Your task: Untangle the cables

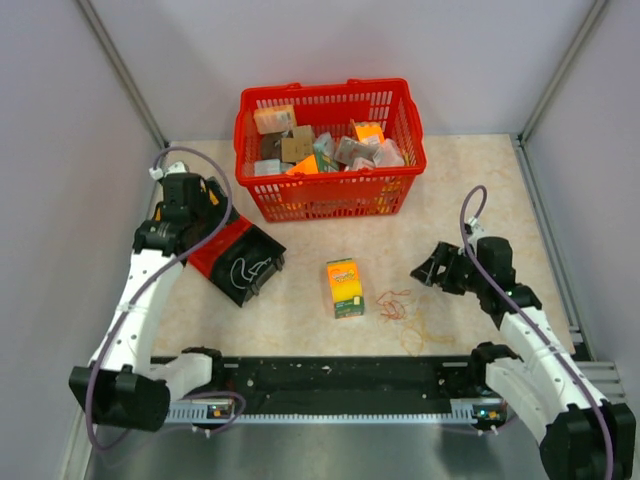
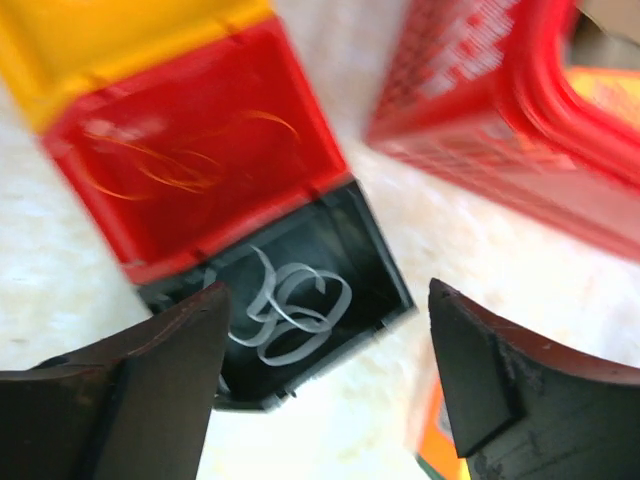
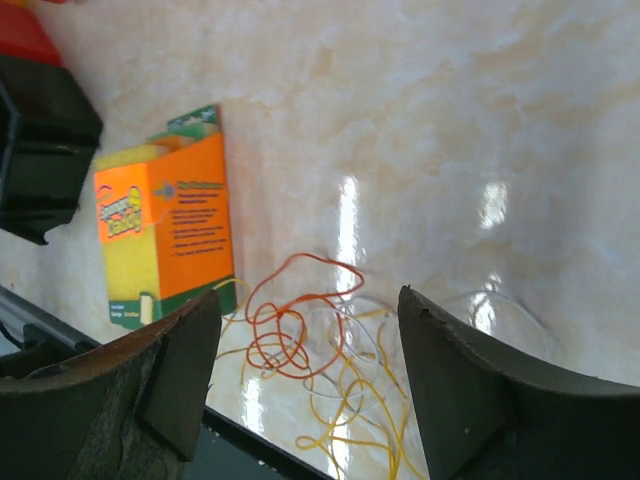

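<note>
- Cables (image 3: 300, 335): thin orange and yellow wires are curled loosely on the glossy marbled counter (image 3: 500, 100).
- Left fingers (image 2: 150, 390) and right fingers (image 3: 480, 400) are spread wide, empty.

- My left arm (image 1: 140, 300) reaches forward from its base at the near left corner. The white link slants up to the black wrist.
- My left gripper (image 2: 325, 290) points down and away from me. Its jaws stand wide apart with nothing between them.
- My right arm (image 1: 530, 335) runs from the near right base, forward and in toward the middle. Its elbow sits low.
- My right gripper (image 3: 308, 293) tilts down and faces left. Its jaws are also spread and hold nothing.
- The dark fingers (image 3: 480, 400) look scuffed, with worn brownish edges along the inner faces.
</note>
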Motion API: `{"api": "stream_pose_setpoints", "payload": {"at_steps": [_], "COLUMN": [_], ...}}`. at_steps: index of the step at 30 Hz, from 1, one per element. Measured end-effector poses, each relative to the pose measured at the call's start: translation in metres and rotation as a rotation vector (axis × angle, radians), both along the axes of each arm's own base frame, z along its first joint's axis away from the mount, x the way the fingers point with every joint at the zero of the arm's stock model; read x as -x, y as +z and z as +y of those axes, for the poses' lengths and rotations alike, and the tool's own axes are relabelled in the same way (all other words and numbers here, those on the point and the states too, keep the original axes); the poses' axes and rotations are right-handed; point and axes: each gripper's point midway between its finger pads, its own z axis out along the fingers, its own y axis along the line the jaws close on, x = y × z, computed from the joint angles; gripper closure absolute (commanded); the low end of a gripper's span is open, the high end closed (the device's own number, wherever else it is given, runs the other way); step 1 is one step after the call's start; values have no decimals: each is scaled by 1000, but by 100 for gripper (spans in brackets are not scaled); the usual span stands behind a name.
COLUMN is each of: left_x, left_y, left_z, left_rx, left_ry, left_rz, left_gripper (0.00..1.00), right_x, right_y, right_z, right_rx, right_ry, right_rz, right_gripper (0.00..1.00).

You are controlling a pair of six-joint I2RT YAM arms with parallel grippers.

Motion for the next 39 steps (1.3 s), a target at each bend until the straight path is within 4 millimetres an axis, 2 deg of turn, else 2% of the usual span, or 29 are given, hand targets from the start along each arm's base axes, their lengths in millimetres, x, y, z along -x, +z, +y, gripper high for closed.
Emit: {"api": "stream_pose_setpoints", "payload": {"at_steps": [5, 8, 11, 13, 16, 19, 21, 23, 26, 29, 32, 33, 34, 35, 36, 39], "left_x": [28, 64, 111, 140, 164, 166, 167, 165, 157, 153, 150, 149, 147, 146, 145, 140], "left_y": [6, 10, 5, -11, -38, -67, -87, -104, -123, -138, -150, -154, -156, -158, -158, -151], "left_z": [-61, -144, -219, -259, -314, -367, -392, -401, -404, -404, -403, -402, -402, -402, -402, -402], "left_rx": [183, 244, 300, 293, 197, 69, -7, -77, -144, -173, -203, -215, -225, -233, -238, -266], "left_ry": [-282, -592, -870, -998, -1102, -1125, -1124, -1109, -1077, -1060, -1043, -1039, -1037, -1035, -1035, -1037], "left_rz": [-76, -128, -155, -122, -32, 31, 61, 94, 133, 166, 191, 197, 201, 206, 205, 199], "left_gripper": [33, 34, 26, 26, 32, 34, 30, 31, 34, 42, 57, 67, 84, 96, 100, 100], "right_x": [6, 15, 30, 36, 39, 39, 40, 41, 43, 44, 45, 45, 46, 46, 47, 49], "right_y": [-26, -39, -52, -55, -52, -48, -46, -45, -44, -42, -43, -43, -43, -43, -43, -47], "right_z": [-9, -10, -11, -11, -12, -12, -13, -14, -17, -19, -20, -20, -19, -19, -18, -16], "right_rx": [11, 10, 2, -6, -22, -34, -39, -40, -38, -41, -40, -41, -41, -42, -42, -38], "right_ry": [-93, -112, -129, -139, -158, -170, -182, -198, -222, -241, -244, -242, -240, -237, -231, -206], "right_rz": [148, 200, 253, 273, 266, 254, 251, 252, 252, 246, 248, 249, 250, 252, 257, 278], "right_gripper": [35, 35, 35, 35, 35, 34, 34, 34, 34, 35, 35, 35, 35, 35, 35, 35]}}
